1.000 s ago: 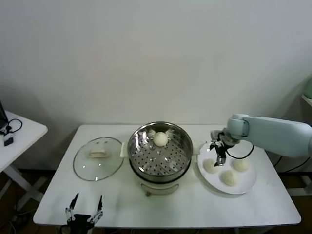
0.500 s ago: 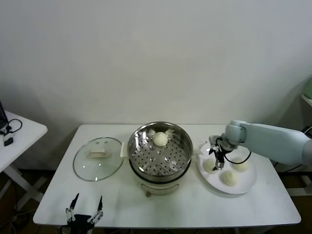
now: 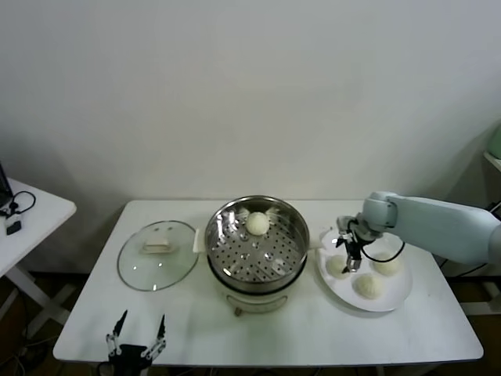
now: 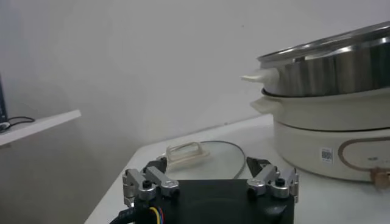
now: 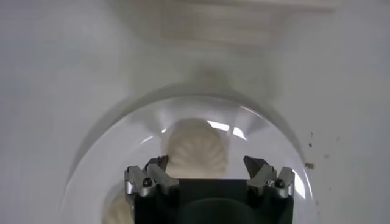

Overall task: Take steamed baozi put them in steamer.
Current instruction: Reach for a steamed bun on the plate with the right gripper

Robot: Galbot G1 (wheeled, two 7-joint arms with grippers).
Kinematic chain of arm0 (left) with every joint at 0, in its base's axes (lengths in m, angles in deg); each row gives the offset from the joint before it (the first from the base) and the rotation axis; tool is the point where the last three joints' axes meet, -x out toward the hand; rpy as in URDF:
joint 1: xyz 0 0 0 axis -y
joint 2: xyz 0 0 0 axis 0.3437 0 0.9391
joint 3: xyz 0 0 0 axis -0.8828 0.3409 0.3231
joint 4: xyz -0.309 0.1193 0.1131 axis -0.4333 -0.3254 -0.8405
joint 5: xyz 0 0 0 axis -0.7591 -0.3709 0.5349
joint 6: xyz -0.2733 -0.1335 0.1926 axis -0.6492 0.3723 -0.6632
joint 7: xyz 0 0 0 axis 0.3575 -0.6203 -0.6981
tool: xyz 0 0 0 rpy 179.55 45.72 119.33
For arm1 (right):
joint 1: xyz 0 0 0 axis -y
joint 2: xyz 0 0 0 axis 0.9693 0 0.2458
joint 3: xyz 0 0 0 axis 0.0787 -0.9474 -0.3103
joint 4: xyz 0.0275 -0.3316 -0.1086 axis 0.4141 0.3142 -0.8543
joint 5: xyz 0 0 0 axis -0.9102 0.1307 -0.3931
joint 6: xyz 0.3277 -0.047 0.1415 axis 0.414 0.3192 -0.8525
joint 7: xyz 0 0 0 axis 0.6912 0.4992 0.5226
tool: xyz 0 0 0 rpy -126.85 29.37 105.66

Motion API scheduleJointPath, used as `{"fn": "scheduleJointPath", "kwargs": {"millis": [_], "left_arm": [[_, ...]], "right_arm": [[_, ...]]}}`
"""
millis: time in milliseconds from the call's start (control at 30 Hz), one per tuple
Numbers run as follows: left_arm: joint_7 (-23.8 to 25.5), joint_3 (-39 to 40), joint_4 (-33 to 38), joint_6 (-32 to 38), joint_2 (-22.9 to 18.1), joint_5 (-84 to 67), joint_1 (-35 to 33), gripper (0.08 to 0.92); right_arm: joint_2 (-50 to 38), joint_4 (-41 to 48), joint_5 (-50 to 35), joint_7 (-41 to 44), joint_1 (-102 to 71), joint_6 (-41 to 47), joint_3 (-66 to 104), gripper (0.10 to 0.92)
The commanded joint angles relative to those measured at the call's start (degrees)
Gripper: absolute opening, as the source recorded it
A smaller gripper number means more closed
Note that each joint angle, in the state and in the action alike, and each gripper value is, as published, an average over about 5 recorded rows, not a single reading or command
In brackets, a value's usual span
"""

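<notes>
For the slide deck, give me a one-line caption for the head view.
Right gripper, fingers open, over a baozi on the white plate; one bun sits in the steamer.

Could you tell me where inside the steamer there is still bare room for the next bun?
The steamer holds one baozi at its far wall; the perforated floor nearer the robot is bare. The white plate is crowded: three buns, with the open right gripper over the leftmost bun.

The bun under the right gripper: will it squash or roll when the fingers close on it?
The bun looks soft and pleated, so it probably dents under a firm squeeze. Rounded, it might roll on the smooth plate if nudged. The right gripper is open above it.
</notes>
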Motion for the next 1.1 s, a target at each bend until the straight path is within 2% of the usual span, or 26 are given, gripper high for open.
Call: {"fn": "scheduleJointPath", "kwargs": {"millis": [33, 300, 700, 1100], "left_arm": [[-0.01, 0.01, -0.28, -0.06, -2.06, 0.08, -0.02, 0.823], [0.0, 0.06, -0.53, -0.1, -2.11, 0.14, 0.32, 0.823], [-0.06, -0.15, -0.67, -0.03, -1.93, 0.08, 0.32, 0.823], [-0.19, -0.16, -0.18, -0.04, -2.14, 0.12, 0.11, 0.823]], "right_arm": [[-0.13, -0.36, -0.02, 0.33, -0.07, -0.04, -0.17, 0.823], [-0.08, 0.89, 1.31, 0.53, -0.39, -0.43, -0.08, 0.816], [0.48, 1.85, 1.7, 1.32, -0.99, -0.87, 0.62, 0.628], [-1.18, -2.15, -2.07, 5.42, 8.46, -3.07, -4.77, 0.57]]}}
